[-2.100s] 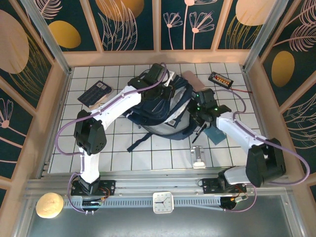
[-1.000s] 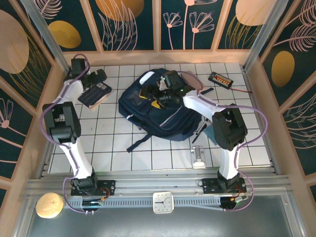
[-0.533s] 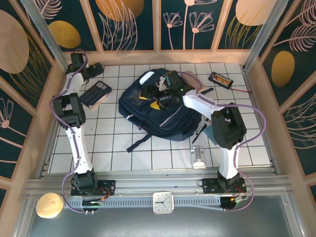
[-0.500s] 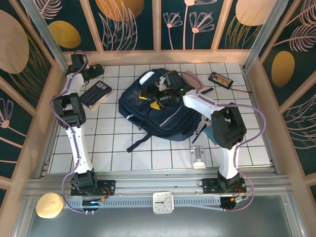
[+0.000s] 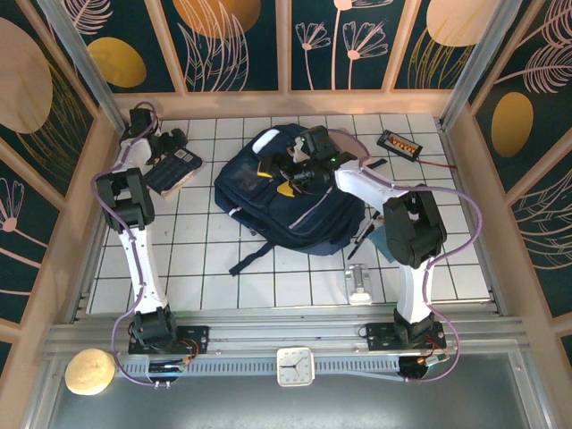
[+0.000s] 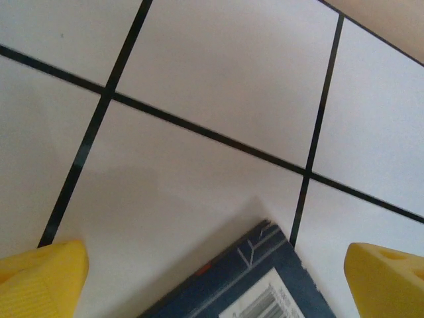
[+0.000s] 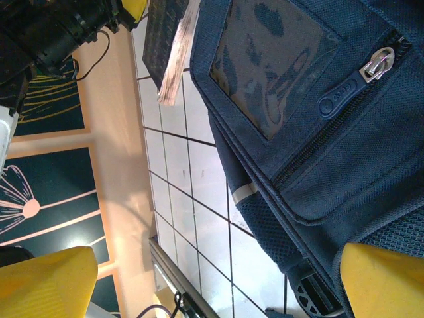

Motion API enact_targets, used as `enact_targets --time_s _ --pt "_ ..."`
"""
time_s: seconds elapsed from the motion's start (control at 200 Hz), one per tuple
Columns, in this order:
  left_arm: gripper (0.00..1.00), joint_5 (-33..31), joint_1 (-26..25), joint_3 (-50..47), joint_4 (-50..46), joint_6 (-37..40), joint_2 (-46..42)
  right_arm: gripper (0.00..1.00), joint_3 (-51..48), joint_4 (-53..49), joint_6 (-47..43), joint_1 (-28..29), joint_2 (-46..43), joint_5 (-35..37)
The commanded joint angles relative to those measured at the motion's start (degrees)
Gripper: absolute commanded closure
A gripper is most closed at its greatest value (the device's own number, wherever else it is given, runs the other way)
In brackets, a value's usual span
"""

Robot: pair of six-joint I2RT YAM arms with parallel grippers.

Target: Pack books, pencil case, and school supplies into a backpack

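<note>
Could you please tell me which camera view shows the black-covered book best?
The top external view: nearly the whole book lies left of the backpack. The left wrist view catches one corner with a barcode; the right wrist view shows its page edge.

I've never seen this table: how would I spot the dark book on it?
Find the big navy backpack at the centre. Left of it, toward the far corner, the book lies flat, apart from the backpack. It is a thin dark slab with pale print and white page edges, the only loose thing lying on that side.
</note>
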Motion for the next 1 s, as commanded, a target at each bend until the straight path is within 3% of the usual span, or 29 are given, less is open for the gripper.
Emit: enact_targets --time_s 0.0,0.425,0.525,0.661,0.906,0.996 --pt "0.03 3.4 0.0 -7.9 -2.6 -0.2 -3.9 0.05 2.4 0.8 -0.6 0.1 0.8 -0.8" --pt "0.33 3.5 -3.1 -38.6 0.0 2.1 -23.3 0.05 13.6 2.1 -1.9 5.2 9.5 -2.4" --pt "0.35 1.4 -5.1 -45.6 0.3 2.5 -27.6 0.06 20.2 -3.0 -3.2 7.3 14.2 -3.5" --pt "0.53 1.8 -5.3 -52.9 3.4 1.7 -30.7 0.07 30.5 -10.8 -6.0 10.9 20.7 -2.0" --pt "0.82 5.0 -5.3 -54.0 5.2 1.4 -28.4 0.08 28.5 -9.3 -5.1 12.6 22.8 0.0" --pt "1.0 6.4 -5.3 -54.0 5.5 1.4 -28.6 0.08 31.7 -12.0 -6.5 13.0 25.3 0.7"
